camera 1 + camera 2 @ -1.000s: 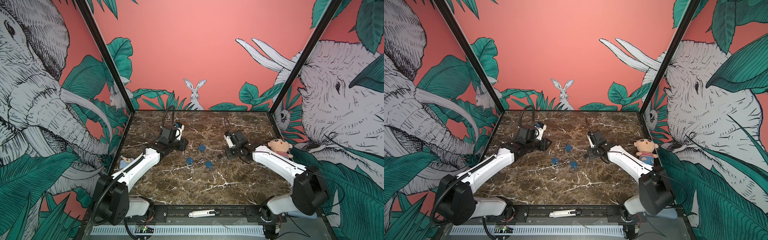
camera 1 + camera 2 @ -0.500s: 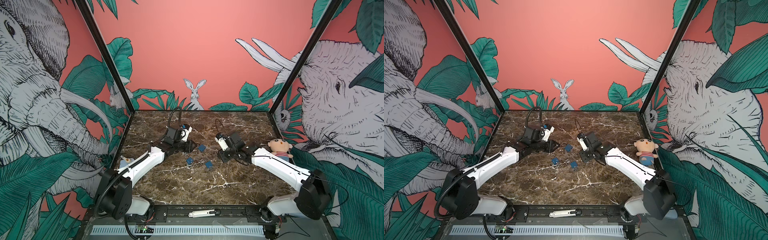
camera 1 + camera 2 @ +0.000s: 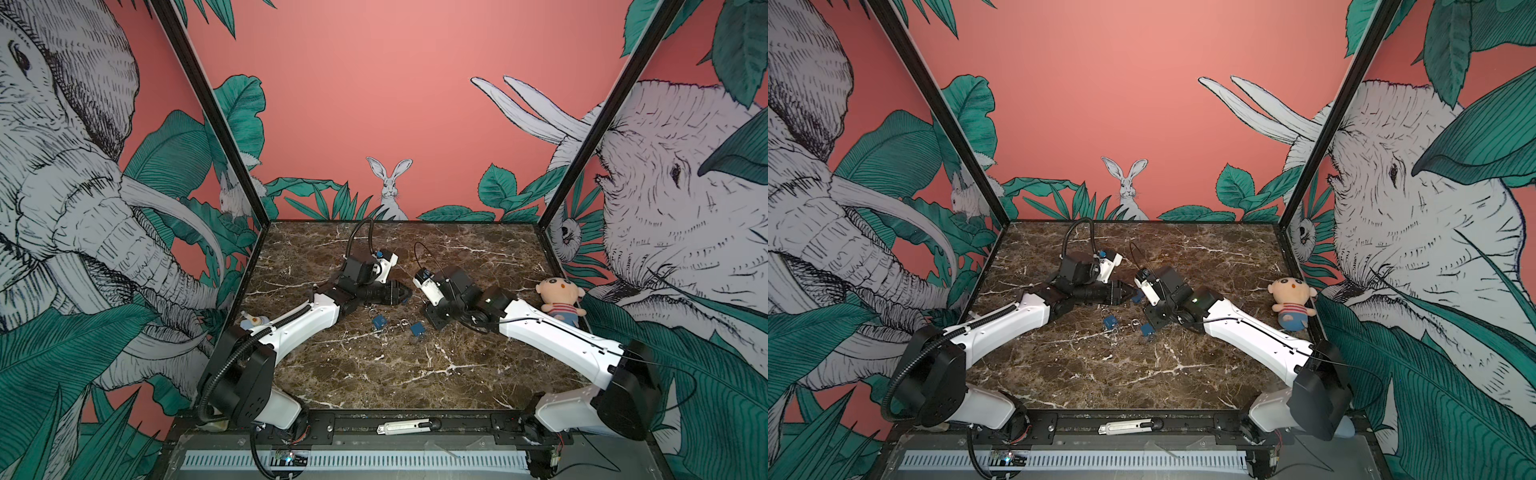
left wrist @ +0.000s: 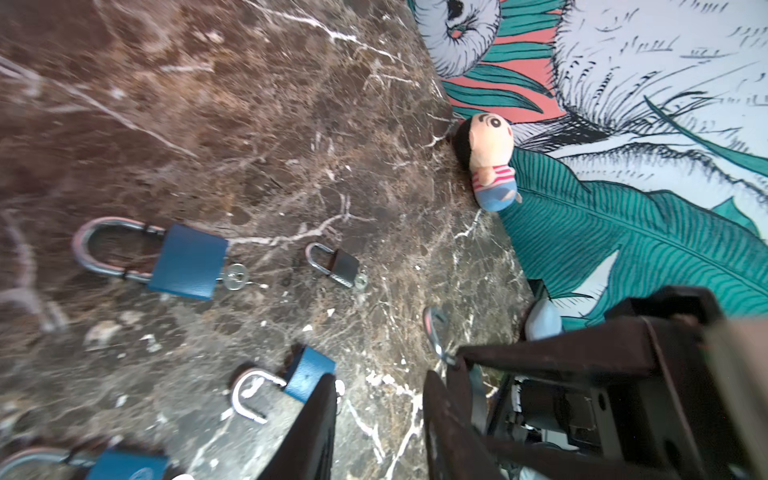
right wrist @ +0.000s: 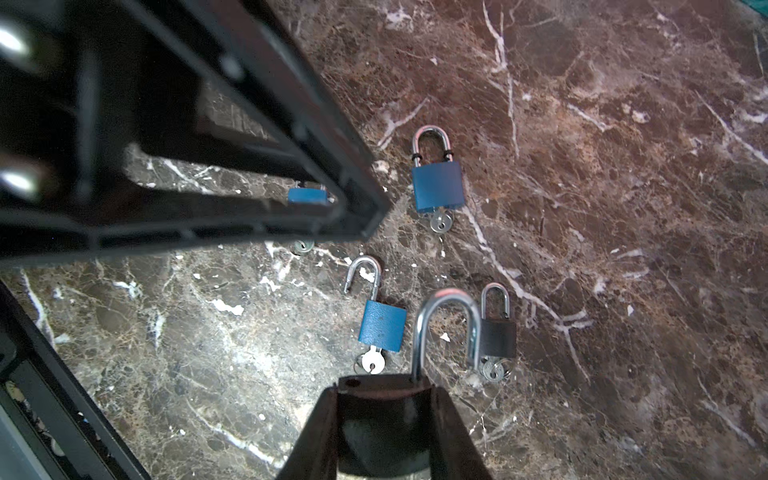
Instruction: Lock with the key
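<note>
Locking step: right gripper (image 5: 384,395), jaws clamped on 1 open-shackled padlock (image 5: 446,296), faces left gripper (image 4: 380,382), jaws apart. Next likely needs precise shackle seating; its key hidden.

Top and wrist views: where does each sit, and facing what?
Both top views: high in front, looking down on the marble table; left arm and right arm show.
Left wrist: over the open left gripper, facing the doll.
Right wrist: over the right gripper, shut on an open padlock, facing down.
Shared: both wrist views show the black padlock.
</note>
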Robot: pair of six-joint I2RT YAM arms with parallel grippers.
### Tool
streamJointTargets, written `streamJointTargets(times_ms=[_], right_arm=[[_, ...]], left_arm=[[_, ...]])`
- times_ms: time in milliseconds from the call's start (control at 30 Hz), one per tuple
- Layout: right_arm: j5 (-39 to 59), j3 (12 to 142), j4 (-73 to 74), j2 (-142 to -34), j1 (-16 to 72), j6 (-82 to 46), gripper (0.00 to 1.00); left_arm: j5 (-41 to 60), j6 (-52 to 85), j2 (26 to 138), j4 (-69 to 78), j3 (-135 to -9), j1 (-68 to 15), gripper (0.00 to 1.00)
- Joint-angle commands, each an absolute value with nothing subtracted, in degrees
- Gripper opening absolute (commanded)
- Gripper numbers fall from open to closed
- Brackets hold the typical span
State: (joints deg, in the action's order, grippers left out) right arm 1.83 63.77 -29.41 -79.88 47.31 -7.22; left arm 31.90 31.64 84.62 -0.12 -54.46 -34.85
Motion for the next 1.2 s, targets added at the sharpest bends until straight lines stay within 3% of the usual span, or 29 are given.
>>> streamJointTargets(times_ms=[0, 300, 1167], right_arm=[[0.18, 65.25, -27.51, -80.85, 48.63, -6.74, 0.05], [-1.38, 65.90, -27.60, -81.93, 50.06, -6.46, 0.04], [-2.06, 67.13, -27.57, -82.44, 50.28, -5.68, 0.00]], left_arm=[[34.94, 35.48, 86.00, 5.37, -53.75, -35.90, 0.37], [37.22, 37.34, 88.40, 8.24, -54.23, -37.20, 0.37], [38.36, 36.83, 90.52, 7.61, -55.45, -37.35, 0.23]])
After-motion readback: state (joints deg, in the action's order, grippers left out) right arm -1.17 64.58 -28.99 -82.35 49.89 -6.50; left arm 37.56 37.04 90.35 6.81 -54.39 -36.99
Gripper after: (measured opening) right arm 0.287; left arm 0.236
